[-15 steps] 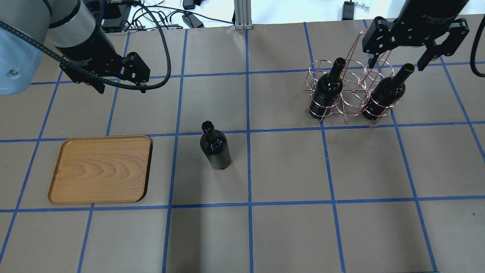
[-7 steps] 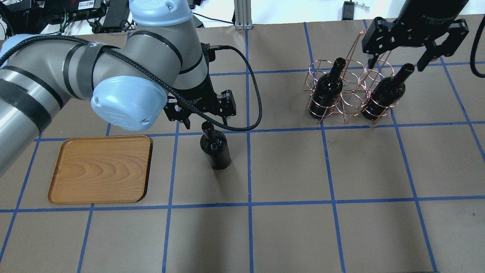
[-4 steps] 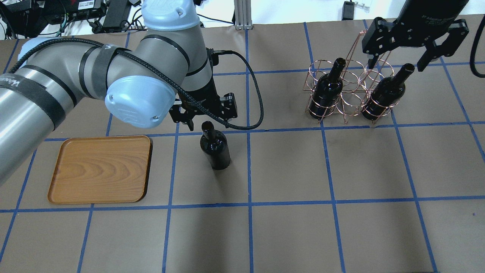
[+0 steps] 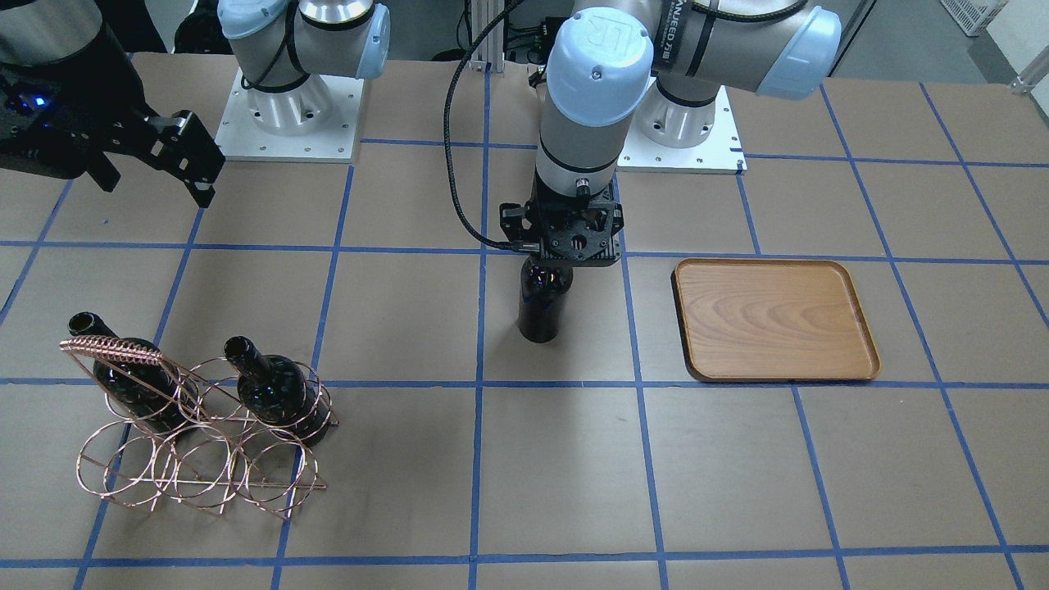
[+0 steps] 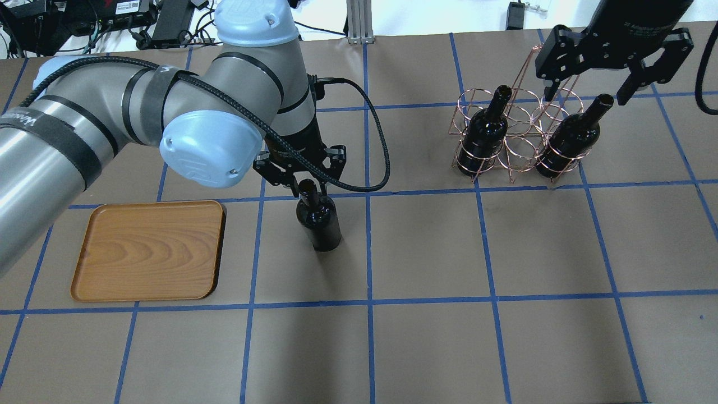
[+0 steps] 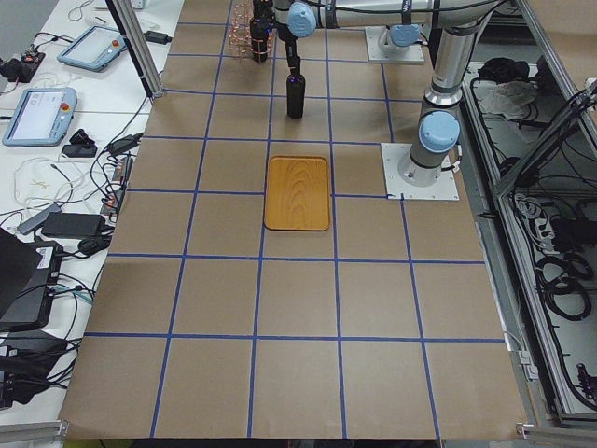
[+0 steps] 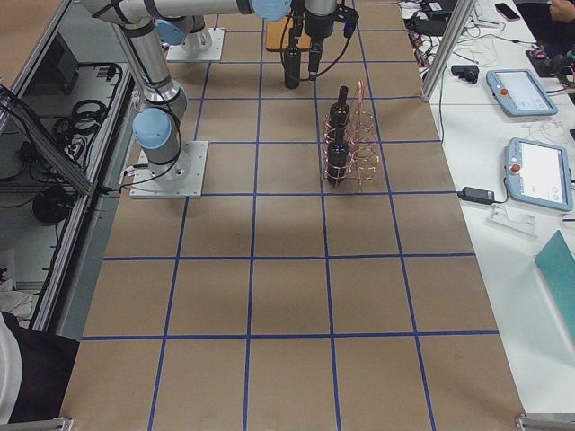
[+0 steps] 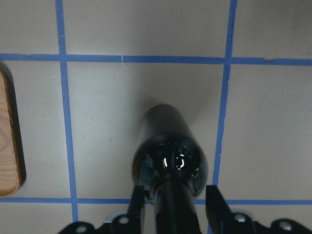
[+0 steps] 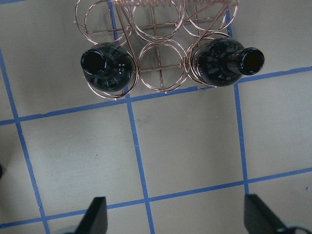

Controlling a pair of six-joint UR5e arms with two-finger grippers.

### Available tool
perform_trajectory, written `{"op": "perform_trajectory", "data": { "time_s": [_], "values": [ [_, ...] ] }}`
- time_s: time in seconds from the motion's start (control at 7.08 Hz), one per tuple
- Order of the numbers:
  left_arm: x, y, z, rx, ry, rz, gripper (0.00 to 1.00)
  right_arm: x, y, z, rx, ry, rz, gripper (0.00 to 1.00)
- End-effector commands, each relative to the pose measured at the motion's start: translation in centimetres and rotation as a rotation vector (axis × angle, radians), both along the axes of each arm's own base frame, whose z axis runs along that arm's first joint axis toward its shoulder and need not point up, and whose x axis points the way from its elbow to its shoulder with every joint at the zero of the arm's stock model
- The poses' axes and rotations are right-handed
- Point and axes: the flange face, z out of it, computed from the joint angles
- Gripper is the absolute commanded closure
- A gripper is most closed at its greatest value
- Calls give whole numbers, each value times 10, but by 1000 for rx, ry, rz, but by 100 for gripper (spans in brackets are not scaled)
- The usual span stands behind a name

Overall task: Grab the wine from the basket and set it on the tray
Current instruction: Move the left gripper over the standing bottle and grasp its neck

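One wine [image 5: 321, 221] bottle stands upright on the table, right of the wooden tray [image 5: 148, 252]. My left gripper [image 5: 308, 185] is lowered over its neck. In the left wrist view its fingers [image 8: 136, 204] flank the neck with a thin gap each side, so the left gripper [image 8: 173, 207] is half open and closing. Two more wine bottles [image 5: 482, 134] [image 5: 566, 143] stand in the copper wire basket [image 5: 519, 143] at the far right. My right gripper [image 5: 589, 95] hangs open above the basket's far side, holding nothing. The tray holds nothing.
Brown paper with a blue tape grid covers the table. The basket's coil-wrapped handle [image 4: 111, 348] rises above its rings. Cables and devices lie beyond the table's far edge [image 5: 168, 22]. Tablets and cords sit on side benches [image 6: 56, 112].
My left arm swung in from the far left to the standing bottle, dropped over its neck, and its fingers narrowed around it. The right arm, basket and tray stayed put.
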Motion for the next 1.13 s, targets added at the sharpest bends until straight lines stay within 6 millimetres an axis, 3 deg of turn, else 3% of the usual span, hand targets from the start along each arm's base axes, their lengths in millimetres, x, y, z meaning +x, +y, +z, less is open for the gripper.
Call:
{"op": "perform_trajectory", "data": {
  "time_s": [0.0, 0.28, 0.42, 0.71, 0.99],
  "values": [
    [-1, 4, 0, 13, -5, -4, 41, 0, 0, 0, 0, 0, 0, 0],
    [-3, 10, -2, 48, -15, 1, 44, -1, 0, 0, 0, 0, -2, 0],
    [-1, 13, 6, 42, -8, 4, 45, 0, 0, 0, 0, -2, 0, 0],
    [-3, 11, -2, 55, -16, 33, 60, 0, 0, 0, 0, 0, 0, 0],
    [2, 9, 16, 17, -9, 39, 76, 0, 0, 0, 0, 0, 0, 0]
  ]
}}
